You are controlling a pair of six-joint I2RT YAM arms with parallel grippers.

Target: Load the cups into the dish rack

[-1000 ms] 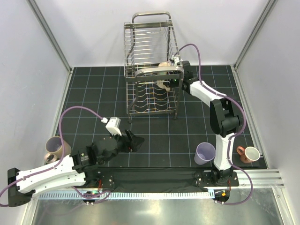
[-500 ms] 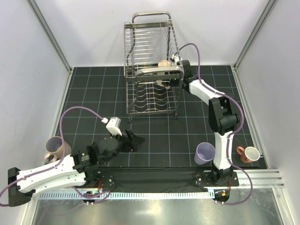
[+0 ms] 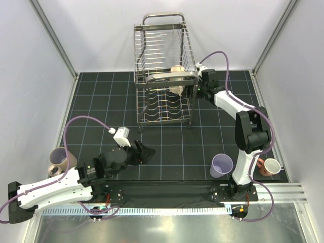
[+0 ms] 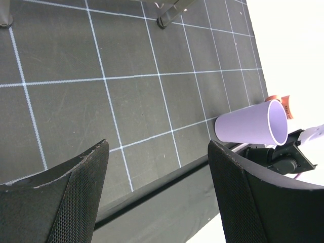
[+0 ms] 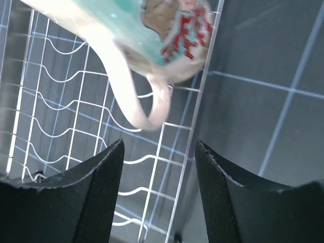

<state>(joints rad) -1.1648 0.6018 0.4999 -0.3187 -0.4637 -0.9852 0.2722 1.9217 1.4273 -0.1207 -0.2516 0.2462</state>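
Right now the step in hand looks like the end of one placement. From overhead, the dish rack (image 3: pixel 163 76) stands at 12 o'clock on the black gridded mat (image 3: pixel 101 101). A cream mug (image 3: pixel 177 71) sits in its lower tier on the right-hand side. My right gripper (image 3: pixel 194 90) hangs just beside the rack at about 1 o'clock.

In the right wrist view its fingers are spread wide with nothing between them. The mug is just beyond them, showing teal glaze, a red pattern and its pale handle looped toward the camera. Rack wires cross the view around it. I cannot tell whether the fingertips are inside the wire frame or just outside it.

My left gripper (image 4: pixel 158 152) hovers at about 6 o'clock, also spread wide and empty.

Three cups are not yet loaded. A lavender tumbler (image 3: pixel 221 165) stands upright at about 4 o'clock, close to the right arm's base. A pinkish mug (image 3: pixel 268 166) sits farther out the same way, at the mat's right edge. A tan mug (image 3: pixel 61 161) waits at 8 o'clock beside the left arm. I can find no clear glass.

I judge the next move to be a clean retreat of the right arm away from the rack wires without nudging the mug. After that I would reach for the tumbler, the nearest cup, with the fingers kept wide for its rim.
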